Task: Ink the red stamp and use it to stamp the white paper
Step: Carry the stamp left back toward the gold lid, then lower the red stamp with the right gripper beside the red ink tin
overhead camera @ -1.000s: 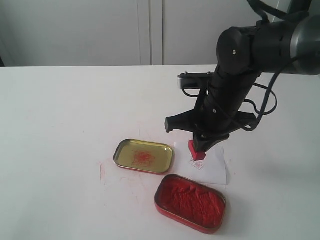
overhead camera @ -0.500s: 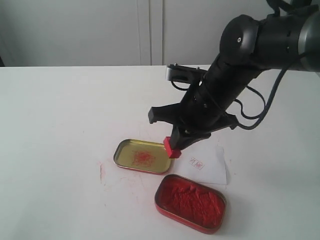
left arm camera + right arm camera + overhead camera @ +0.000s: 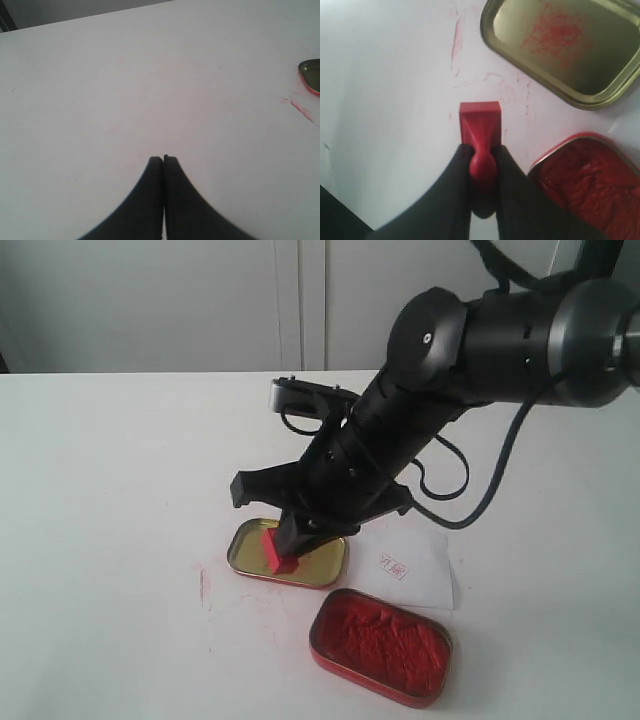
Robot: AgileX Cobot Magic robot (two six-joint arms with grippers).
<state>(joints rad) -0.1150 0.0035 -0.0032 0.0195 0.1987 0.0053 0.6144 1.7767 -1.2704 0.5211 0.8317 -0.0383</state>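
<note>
My right gripper [image 3: 288, 543] [image 3: 481, 146] is shut on the knobbed handle of the red stamp [image 3: 277, 551] [image 3: 480, 125], holding it in the air; in the exterior view it appears over the left part of the gold tin lid [image 3: 288, 552]. The white paper [image 3: 415, 568] lies on the table right of the lid, bare, with a small red square imprint [image 3: 394, 567]. The red tin of ink paste [image 3: 381, 644] [image 3: 590, 190] sits in front of the paper. My left gripper [image 3: 163, 158] is shut and empty over bare white tabletop, out of the exterior view.
The gold lid [image 3: 567, 47] has red smears inside; only its edge [image 3: 311, 75] shows in the left wrist view. Red ink streaks [image 3: 202, 585] [image 3: 302, 106] mark the table left of the lid. A pale wall stands behind the table.
The right arm lifted the stamp off the paper and carried it left, from over the paper to over the gold lid. A red imprint now shows on the paper.
</note>
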